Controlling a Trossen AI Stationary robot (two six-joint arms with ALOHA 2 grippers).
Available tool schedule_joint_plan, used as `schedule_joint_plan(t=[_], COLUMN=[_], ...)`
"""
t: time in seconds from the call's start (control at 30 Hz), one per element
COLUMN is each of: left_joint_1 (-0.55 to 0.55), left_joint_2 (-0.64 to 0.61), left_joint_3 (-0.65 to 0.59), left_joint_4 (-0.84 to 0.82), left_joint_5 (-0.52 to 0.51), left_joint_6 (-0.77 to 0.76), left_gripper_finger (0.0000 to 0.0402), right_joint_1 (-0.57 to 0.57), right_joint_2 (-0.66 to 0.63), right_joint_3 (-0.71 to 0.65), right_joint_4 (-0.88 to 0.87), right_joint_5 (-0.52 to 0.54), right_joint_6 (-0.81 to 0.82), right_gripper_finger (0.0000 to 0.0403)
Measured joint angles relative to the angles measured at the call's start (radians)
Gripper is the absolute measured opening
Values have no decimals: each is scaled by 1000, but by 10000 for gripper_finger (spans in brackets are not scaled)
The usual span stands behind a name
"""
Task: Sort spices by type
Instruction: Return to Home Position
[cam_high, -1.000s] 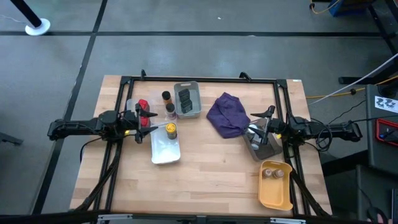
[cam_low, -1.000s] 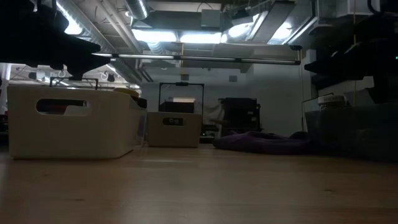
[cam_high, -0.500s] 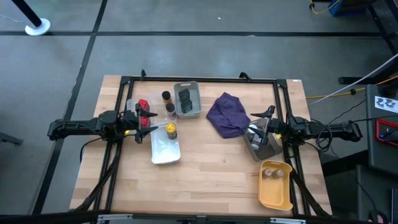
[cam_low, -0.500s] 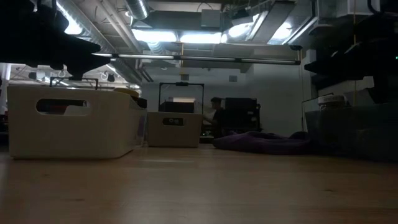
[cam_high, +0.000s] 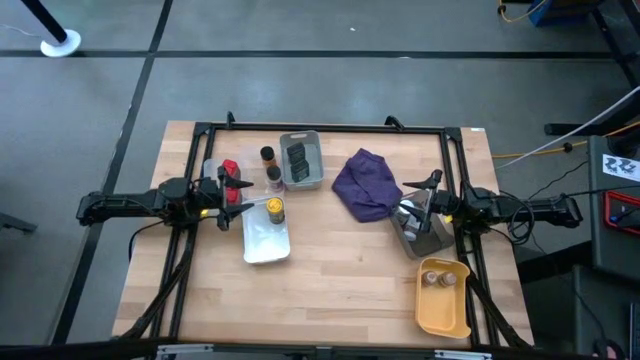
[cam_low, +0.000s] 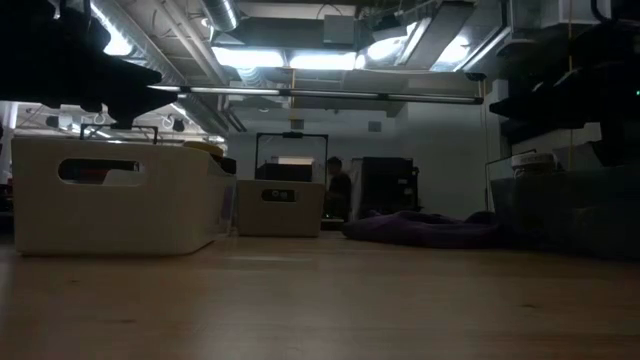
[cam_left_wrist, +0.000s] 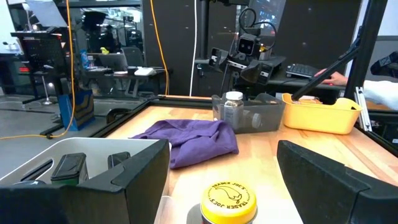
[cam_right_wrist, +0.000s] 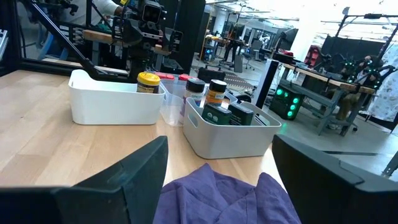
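Left wrist view: yellow-capped spice jar (cam_left_wrist: 228, 204) upright in white bin (cam_high: 266, 245), just ahead of left gripper (cam_left_wrist: 224, 155), jaws parted, empty; likely light, rigid, slick, so grasp around cap; right gripper (cam_right_wrist: 219, 146) likewise parted, beside purple cloth (cam_high: 365, 185).

both arms level, facing inward, left pincer (cam_high: 238, 196) and right pincer (cam_high: 418, 206) agape (fingers wide apart)

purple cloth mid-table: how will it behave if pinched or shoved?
Probably floppy: the purple cloth lies crumpled in soft folds, so a pinch would likely lift one fold while the rest drapes. Shoved, it would likely bunch up rather than slide whole. Rolling or tipping seems unlikely; it lies low.
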Motion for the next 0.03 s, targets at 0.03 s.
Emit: schedule_joint_plan(t=[0.03], left_joint_1=[0], left_joint_2=[0], left_joint_3=[0], left_joint_4=[0], left_joint_5=[0], left_joint_6=[0], left_gripper_finger=[282], right_joint_1=[0], right_joint_2=[0], right_joint_3=[0], right_joint_4=[0], right_joint_5=[0], right_joint_6=[0], right_gripper_finger=[287])
